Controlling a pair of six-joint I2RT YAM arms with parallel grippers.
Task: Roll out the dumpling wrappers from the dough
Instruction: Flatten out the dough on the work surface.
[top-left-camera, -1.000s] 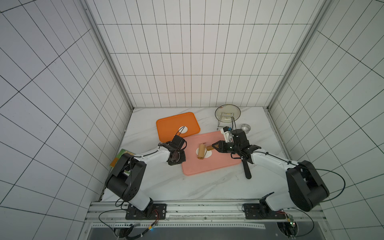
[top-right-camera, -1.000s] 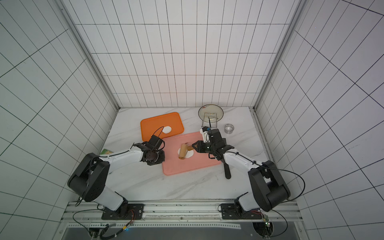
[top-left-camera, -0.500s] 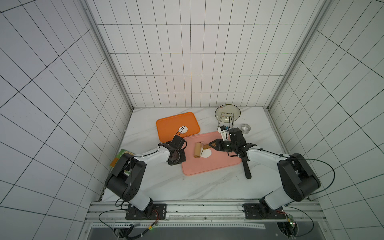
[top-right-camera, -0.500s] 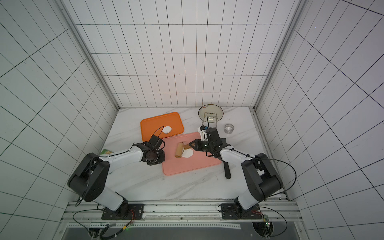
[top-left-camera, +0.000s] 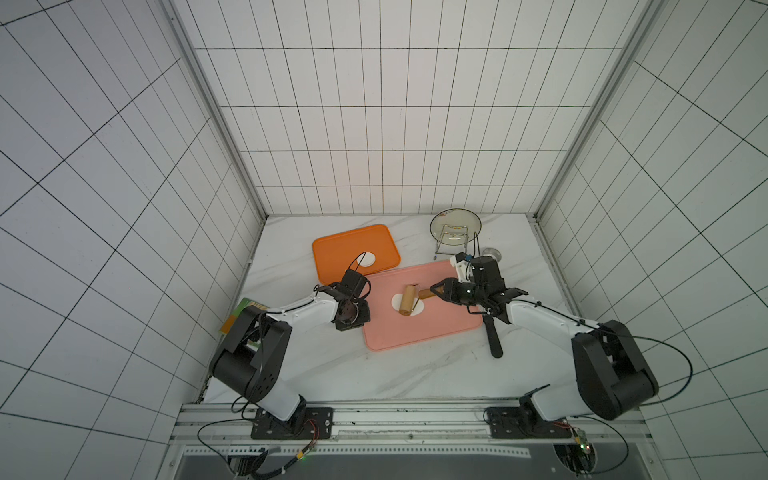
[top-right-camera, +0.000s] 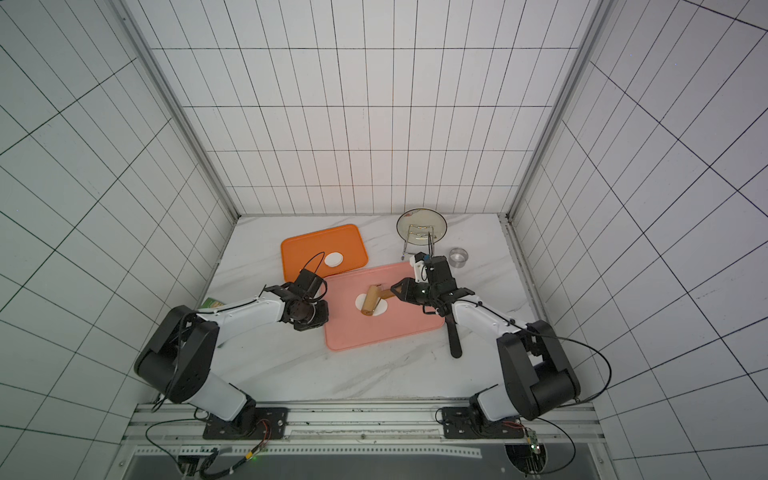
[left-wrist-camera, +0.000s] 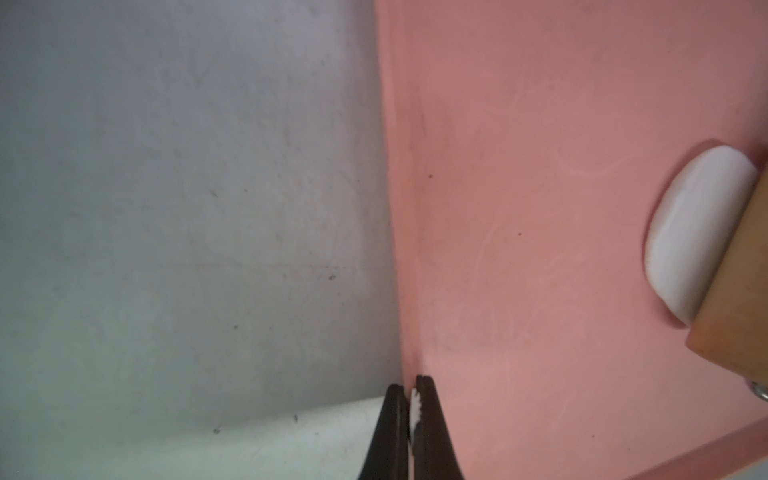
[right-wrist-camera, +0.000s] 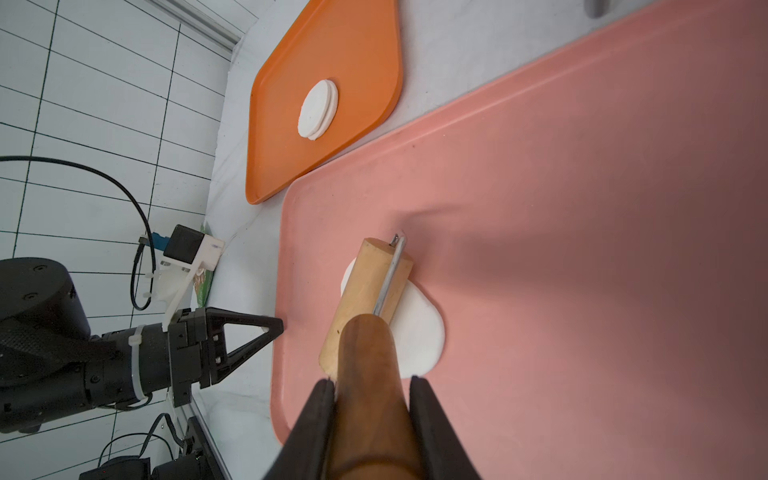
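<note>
Both arms reach inward, forearms low: the left gripper (right-wrist-camera: 276, 326) is pinched fully closed (tips pressed together), while the right gripper (right-wrist-camera: 372, 382) clamps a wooden handle (right-wrist-camera: 365, 419).

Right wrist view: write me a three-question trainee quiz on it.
1. True or false: the roller lies across the dough.
2. Fill in: the round wrappers sit on the ___ tray.
3. The right claw grips: A the roller's handle; B the dough; C the tray's rim.
Key: 1 true; 2 orange; 3 A.
</note>
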